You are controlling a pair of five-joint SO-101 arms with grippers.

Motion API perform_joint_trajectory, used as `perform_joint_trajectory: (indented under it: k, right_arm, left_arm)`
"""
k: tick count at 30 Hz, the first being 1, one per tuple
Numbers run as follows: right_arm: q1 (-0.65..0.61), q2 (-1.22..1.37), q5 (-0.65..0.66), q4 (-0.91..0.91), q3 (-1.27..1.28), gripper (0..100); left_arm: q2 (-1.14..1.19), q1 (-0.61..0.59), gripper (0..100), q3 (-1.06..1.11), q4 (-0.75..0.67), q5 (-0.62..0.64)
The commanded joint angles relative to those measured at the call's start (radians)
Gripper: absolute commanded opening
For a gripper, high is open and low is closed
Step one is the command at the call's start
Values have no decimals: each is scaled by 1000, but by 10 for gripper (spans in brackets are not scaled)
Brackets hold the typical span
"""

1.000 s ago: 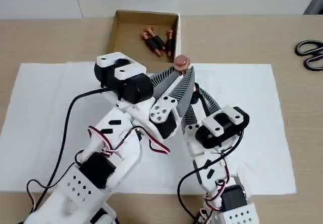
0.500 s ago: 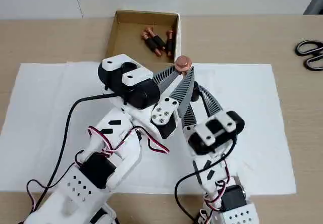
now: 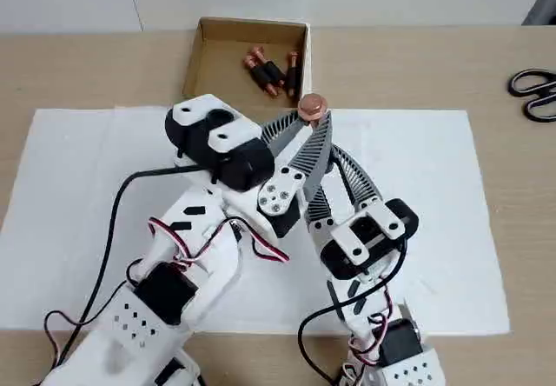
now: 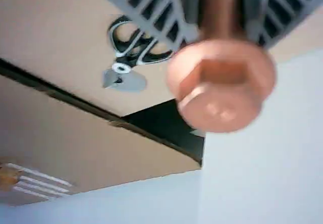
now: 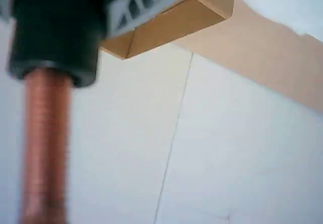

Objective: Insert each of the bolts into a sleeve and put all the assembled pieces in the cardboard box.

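A copper bolt (image 3: 313, 106) is held up above the white paper, close to the cardboard box (image 3: 195, 66). My left gripper (image 3: 311, 123) is shut on it just below its hex head (image 4: 222, 82), with a grey finger (image 4: 141, 4) on either side. Under the left gripper sits my right gripper (image 3: 335, 162), shut on a black sleeve (image 5: 53, 32). The bolt's threaded shank (image 5: 43, 143) sticks out of that sleeve. Several assembled pieces (image 3: 274, 69) lie inside the box.
White paper (image 3: 87, 195) covers the middle of the table. Black scissors (image 3: 534, 90) lie at the far right on the bare wood. The box's corner (image 5: 176, 22) is close behind the sleeve. The two arms are crossed close together.
The right arm's wrist has drawn back toward the near edge and slightly left. The left arm shifted a little. The bolt stays almost in place.
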Motion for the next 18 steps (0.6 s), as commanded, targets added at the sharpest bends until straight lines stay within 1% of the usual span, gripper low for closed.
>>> perform_joint_trajectory:
  k: [1, 8, 13, 15, 18]
  right_arm:
    - [-8, -16, 8, -31, 5, 5]
    - [-12, -16, 8, -31, 5, 5]
    - [-12, -16, 8, -31, 5, 5]
    - [-12, -16, 8, -31, 5, 5]
    - [-12, -16, 8, -31, 5, 5]
  left_arm:
    - [-23, -17, 6, -4, -18, -25]
    - [-20, -11, 6, 27, -18, -23]
    - [-26, 37, 6, 68, -15, -23]
    - [-25, 49, 6, 61, 9, -23]
    - [-26, 57, 6, 35, 97, -25]
